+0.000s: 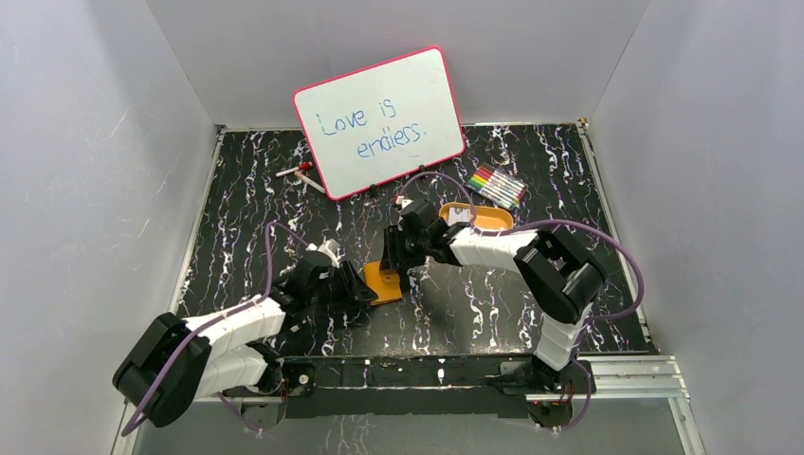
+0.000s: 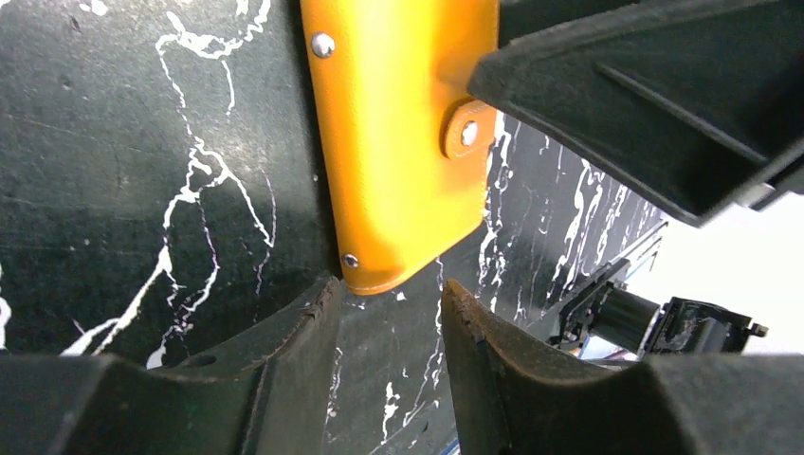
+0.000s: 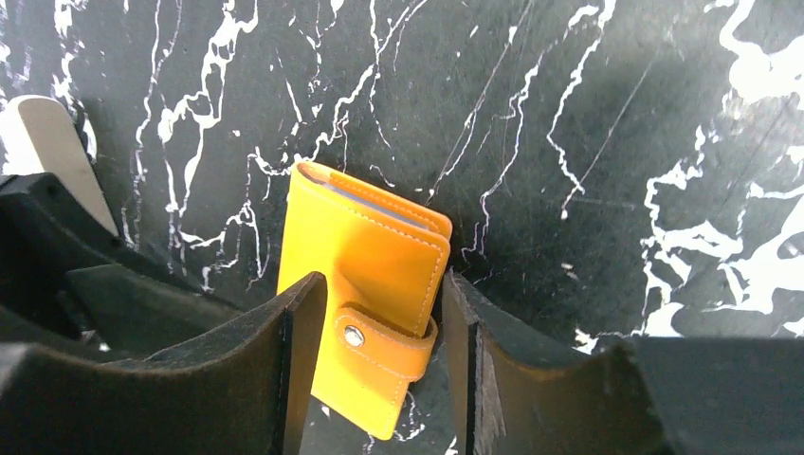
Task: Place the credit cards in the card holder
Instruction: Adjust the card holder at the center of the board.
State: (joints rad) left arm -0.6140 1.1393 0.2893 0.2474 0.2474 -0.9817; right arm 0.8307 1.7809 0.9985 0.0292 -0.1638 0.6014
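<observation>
Card holder (image 3: 365, 256) sits shut on the worktop (image 3: 569, 142), toward its near edge. My right hand (image 3: 384, 284) is spread around its snap (image 3: 354, 334) end, and my left hand (image 2: 389, 289) is spread just off a corner. Guess I pop that snap next.

A pink-rimmed whiteboard (image 1: 379, 121) stands at the marbled table's (image 1: 246, 218) back, coloured markers (image 1: 497, 187) near an orange tray (image 1: 495, 223).

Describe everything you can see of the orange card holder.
The card holder is an orange leather-look booklet with pale stitching. It is closed, with its snap strap fastened round one edge, and pale inner layers show at the open side. It lies on the black marbled table. The open right end effector straddles it, and the open left end effector sits just off a corner.
</observation>
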